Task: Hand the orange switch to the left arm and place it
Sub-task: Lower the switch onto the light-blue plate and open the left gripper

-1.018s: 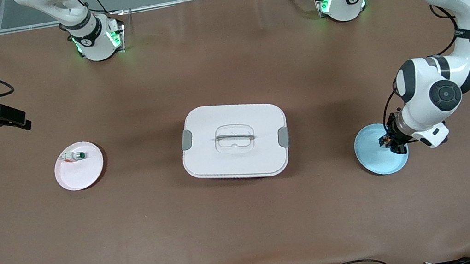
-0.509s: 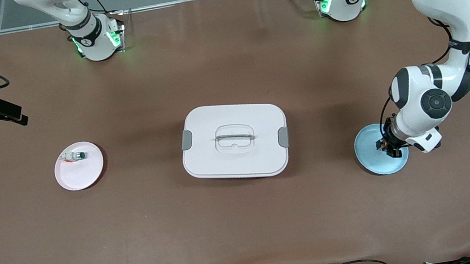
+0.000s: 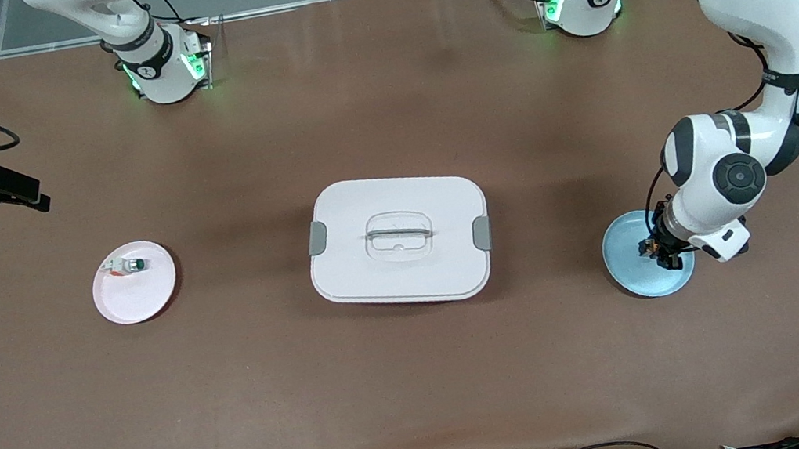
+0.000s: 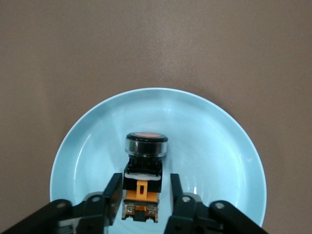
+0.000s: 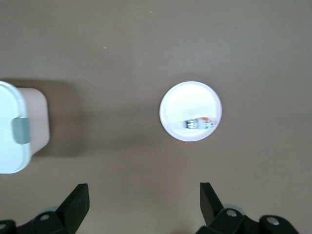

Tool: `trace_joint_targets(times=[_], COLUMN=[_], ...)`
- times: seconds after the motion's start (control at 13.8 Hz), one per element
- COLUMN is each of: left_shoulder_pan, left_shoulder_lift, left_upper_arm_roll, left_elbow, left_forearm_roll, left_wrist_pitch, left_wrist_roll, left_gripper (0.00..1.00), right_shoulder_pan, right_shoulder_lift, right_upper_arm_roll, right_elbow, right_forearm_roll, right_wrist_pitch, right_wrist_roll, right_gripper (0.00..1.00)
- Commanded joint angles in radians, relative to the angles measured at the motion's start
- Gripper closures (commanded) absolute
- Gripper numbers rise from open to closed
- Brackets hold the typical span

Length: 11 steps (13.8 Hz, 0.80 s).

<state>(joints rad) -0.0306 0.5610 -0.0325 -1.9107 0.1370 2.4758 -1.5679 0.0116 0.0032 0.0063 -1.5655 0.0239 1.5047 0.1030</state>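
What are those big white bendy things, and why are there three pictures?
They are two robot arms with pinching hands called grippers. One picture comes from a camera high above the table; the other two come from cameras on the arms' wrists. In the middle lies a white box. The left gripper is down in a blue plate, its fingers on either side of the orange switch, a little push button that sits on the plate. The right gripper waits, open, in the air near a pink plate that holds a green-capped switch.
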Motion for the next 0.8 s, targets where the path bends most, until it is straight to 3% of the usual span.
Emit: trace_joint_targets(times=[0.0,0.73], left_shoulder_pan=[-0.006,0.015], left_shoulder_lift=[0.010,-0.006], left_upper_arm_roll=[-0.001,-0.004], left_elbow=[0.018,0.053], left_forearm_roll=[0.024,0.024], left_wrist_pitch=[-0.001,-0.012], left_wrist_roll=[-0.014,-0.020], left_gripper=[0.00,0.00], right_shoulder_pan=[0.040,0.007], right_shoulder_lift=[-0.017,-0.028], right_upper_arm_roll=[0.001,-0.012], right_elbow=[-0.014,-0.027], right_forearm_roll=[-0.067,-0.004], right_wrist_pitch=[-0.003,0.000], right_wrist_roll=[-0.002,-0.012], right_gripper=[0.00,0.00])
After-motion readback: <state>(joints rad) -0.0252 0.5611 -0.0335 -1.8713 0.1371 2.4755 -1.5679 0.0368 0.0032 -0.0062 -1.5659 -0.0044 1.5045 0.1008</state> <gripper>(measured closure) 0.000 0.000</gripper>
